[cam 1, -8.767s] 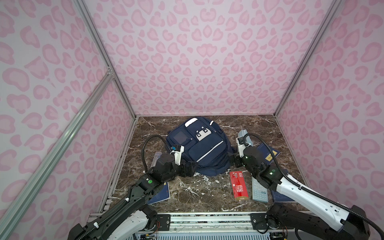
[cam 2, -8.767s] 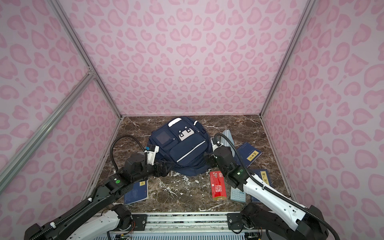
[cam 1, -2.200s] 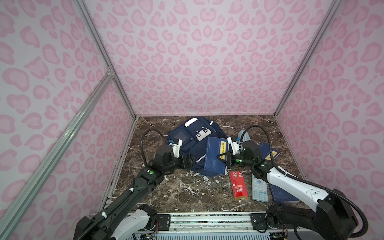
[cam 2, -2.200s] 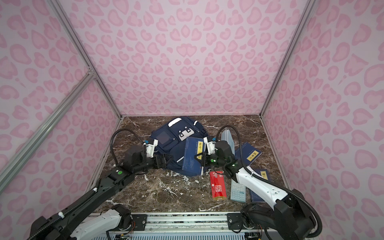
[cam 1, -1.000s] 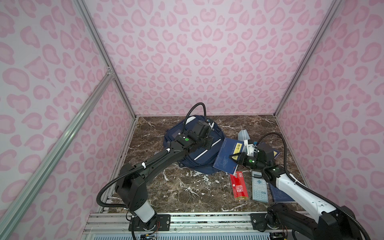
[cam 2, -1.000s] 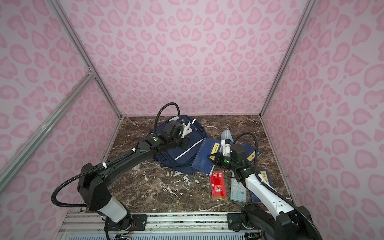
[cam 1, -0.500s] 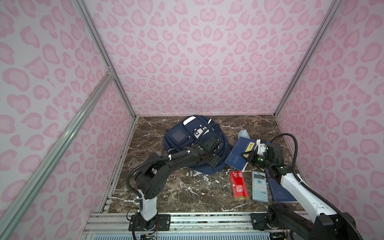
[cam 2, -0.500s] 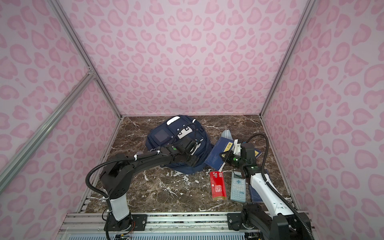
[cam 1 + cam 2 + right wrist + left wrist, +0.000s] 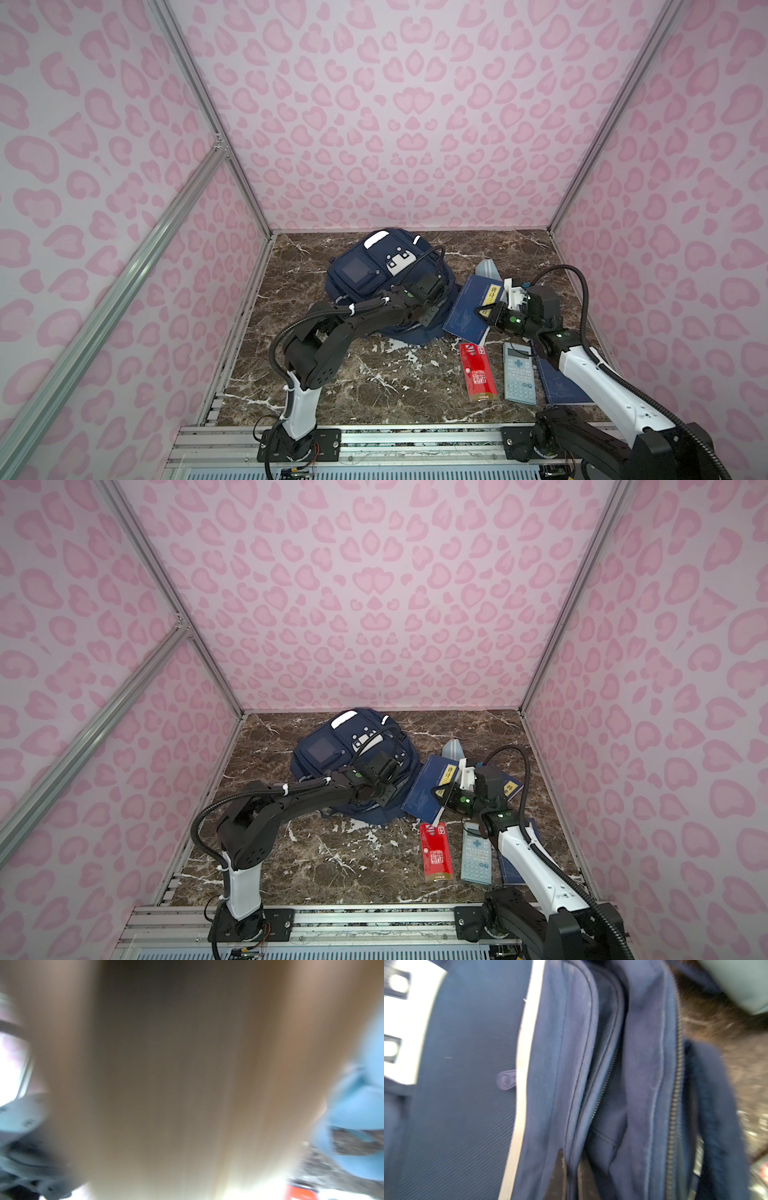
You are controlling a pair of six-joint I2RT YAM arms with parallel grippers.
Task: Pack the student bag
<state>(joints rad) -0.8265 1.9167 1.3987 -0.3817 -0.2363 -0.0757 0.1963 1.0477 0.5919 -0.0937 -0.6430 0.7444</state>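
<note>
Student bag [image 9: 361, 270]: my left gripper [image 9: 572, 1174] is pinched shut on its zipper lip; lift it wide so my right gripper [image 9: 485, 316], clamped on the navy book [image 9: 465, 316], slides in cleanly.

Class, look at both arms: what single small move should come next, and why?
Probably the left gripper should lift the fabric edge it pinches on the student bag, widening the unzipped opening: the right gripper holds the navy book tilted beside the bag, not yet inside.
</note>
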